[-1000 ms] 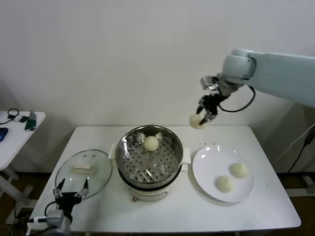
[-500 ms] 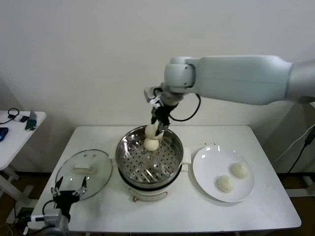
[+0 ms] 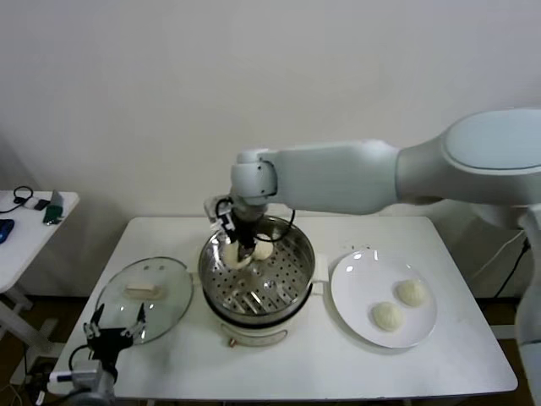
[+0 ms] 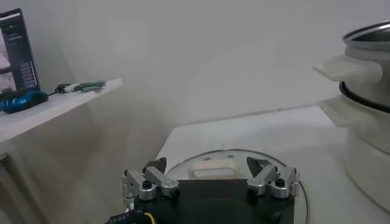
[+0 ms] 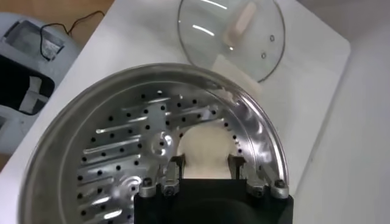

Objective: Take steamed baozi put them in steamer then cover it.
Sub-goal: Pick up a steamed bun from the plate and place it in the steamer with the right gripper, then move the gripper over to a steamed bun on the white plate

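The steamer (image 3: 292, 288) stands mid-table, a steel perforated basket in a white base. My right gripper (image 3: 237, 248) reaches into its back left part, shut on a cream-white baozi (image 3: 229, 255). In the right wrist view that baozi (image 5: 204, 143) sits between the fingers of the right gripper (image 5: 206, 163), low over the basket floor (image 5: 116, 146). Another baozi (image 3: 264, 250) lies in the basket beside it. Two more baozi (image 3: 412, 293) (image 3: 386, 316) rest on the white plate (image 3: 355, 279). The glass cover (image 3: 144, 296) lies flat left of the steamer. My left gripper (image 3: 112, 331) hangs open at the cover's near edge.
In the left wrist view the left gripper (image 4: 210, 176) faces the cover's bar handle (image 4: 211, 167), with the steamer's white side handle (image 4: 344, 68) to one side. A small side table (image 3: 25, 224) with cables stands at the far left.
My right arm swung from behind the plate leftward over the steamer, then lowered its baozi into the back left of the basket. The left gripper barely moved.
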You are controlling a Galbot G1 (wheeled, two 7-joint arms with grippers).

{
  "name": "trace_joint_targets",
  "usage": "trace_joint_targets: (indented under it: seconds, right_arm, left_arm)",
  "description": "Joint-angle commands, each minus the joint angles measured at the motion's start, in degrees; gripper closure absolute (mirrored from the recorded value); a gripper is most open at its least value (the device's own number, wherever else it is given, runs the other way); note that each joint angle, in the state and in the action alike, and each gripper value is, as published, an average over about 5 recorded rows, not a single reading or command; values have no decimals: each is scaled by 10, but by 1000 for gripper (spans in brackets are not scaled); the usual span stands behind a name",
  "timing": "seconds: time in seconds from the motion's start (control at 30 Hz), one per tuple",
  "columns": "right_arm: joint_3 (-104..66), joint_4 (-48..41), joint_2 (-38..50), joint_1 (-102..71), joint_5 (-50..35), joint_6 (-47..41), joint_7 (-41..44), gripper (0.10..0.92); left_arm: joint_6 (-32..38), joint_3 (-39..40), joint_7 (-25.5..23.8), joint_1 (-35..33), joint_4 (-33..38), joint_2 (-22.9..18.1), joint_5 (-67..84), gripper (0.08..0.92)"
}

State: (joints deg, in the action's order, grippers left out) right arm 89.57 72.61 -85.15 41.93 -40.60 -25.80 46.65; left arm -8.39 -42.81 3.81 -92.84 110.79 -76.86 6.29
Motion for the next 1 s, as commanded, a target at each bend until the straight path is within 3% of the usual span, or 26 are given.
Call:
trace_joint_targets:
  seconds: [0.03,0.37,0.6,0.73,1.0]
  right_arm:
    - [-3,-27,-38,-40,21,-8,-13,508]
    - [-3,-21,-36,-50,33,-19,-28,492]
    - [0,4,-9,-7,26,2,-11,310]
    - [15,24,34,51,29,39,35,223]
    - [44,93,209,180,-37,106,143,203]
  left_arm:
    - [1,0,0,-1,0,-1,-1,177]
    - [0,1,0,0,3,-1,-3,177]
    - [-2,-1,0,-1,7,-2,-3,177]
    - [-3,0,0,0,8,-3,-4,177]
    - [-7,4,-1,2,10,-7,-10,177]
